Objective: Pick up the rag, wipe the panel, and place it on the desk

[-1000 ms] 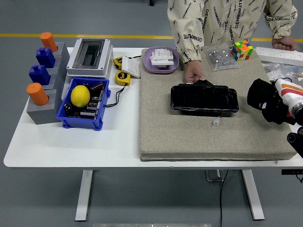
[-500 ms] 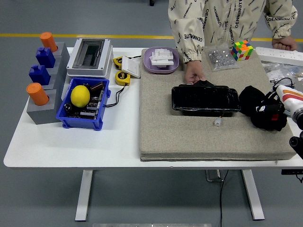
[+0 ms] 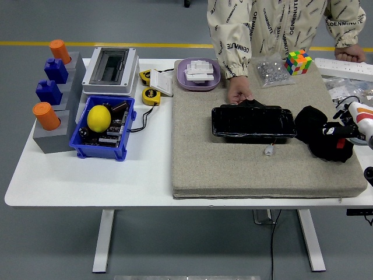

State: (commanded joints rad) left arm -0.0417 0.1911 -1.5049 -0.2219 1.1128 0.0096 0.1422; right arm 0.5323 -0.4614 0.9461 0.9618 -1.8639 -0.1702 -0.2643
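So the right hand (image 3: 344, 132) has barely moved since a second ago, when it was shifting the black rag (image 3: 319, 139) near the mat's right edge, and now that rag sits bunched on the grey mat (image 3: 233, 163) just right of the black panel (image 3: 253, 123). Its fingers still lie on the rag's right side, but I honestly can't tell if they're gripping or loose. Behind the panel, a person's hand (image 3: 239, 93) rests on its far left corner, and the rest of the tabletop (image 3: 87, 175) hasn't changed.
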